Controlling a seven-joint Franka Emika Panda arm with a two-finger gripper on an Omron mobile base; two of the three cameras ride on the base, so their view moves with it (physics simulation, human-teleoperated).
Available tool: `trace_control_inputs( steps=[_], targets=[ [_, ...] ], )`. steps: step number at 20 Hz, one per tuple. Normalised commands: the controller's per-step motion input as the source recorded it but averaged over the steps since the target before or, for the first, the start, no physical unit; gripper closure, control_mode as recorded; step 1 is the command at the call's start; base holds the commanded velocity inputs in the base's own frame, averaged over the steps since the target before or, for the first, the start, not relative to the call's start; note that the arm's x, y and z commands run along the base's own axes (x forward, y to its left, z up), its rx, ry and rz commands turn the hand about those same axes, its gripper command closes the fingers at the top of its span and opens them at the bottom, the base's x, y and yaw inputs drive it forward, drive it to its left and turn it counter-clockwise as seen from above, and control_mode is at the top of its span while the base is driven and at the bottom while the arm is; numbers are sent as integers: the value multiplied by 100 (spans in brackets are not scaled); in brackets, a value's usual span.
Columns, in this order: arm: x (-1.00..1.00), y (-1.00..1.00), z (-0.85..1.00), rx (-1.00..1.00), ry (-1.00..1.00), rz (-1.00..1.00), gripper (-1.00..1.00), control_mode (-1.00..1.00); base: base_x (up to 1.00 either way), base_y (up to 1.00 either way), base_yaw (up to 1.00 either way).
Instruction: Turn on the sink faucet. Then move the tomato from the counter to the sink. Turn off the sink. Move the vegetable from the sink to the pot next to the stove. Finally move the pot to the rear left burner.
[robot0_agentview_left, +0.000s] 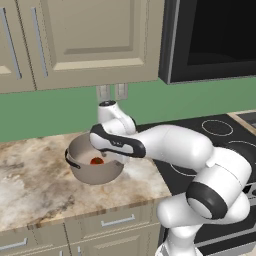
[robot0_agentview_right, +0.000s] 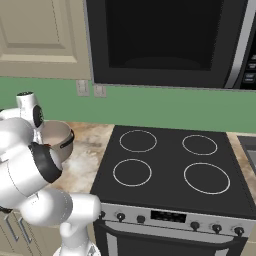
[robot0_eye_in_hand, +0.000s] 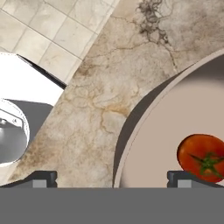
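Hand view shows the tomato (robot0_eye_in_hand: 202, 156), glossy red-orange with a green star-shaped stem, lying on the pale floor inside the pot (robot0_eye_in_hand: 144, 131) at about four o'clock. The claw (robot0_eye_in_hand: 111, 178) stands wide open and holds nothing, one fingertip (robot0_eye_in_hand: 186, 177) seemingly just beside the tomato. Pot rests on the marbled bench (robot0_eye_in_hand: 109, 87).

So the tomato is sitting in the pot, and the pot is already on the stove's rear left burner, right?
Not quite. The tomato is in the pot, but the pot stands on the counter left of the stove, not on a burner. The right base view shows all four rings bare.
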Motion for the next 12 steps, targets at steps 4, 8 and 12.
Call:
trace_control_inputs(
  steps=[4,8,12],
  targets=[
    [1,-8,-17,0,0,-3,-100,-100,0,0,0],
    [0,-5,-21,0,0,-3,-100,-100,0,0,0],
    [8,-7,-13,0,0,-3,-100,-100,0,0,0]
  ],
)
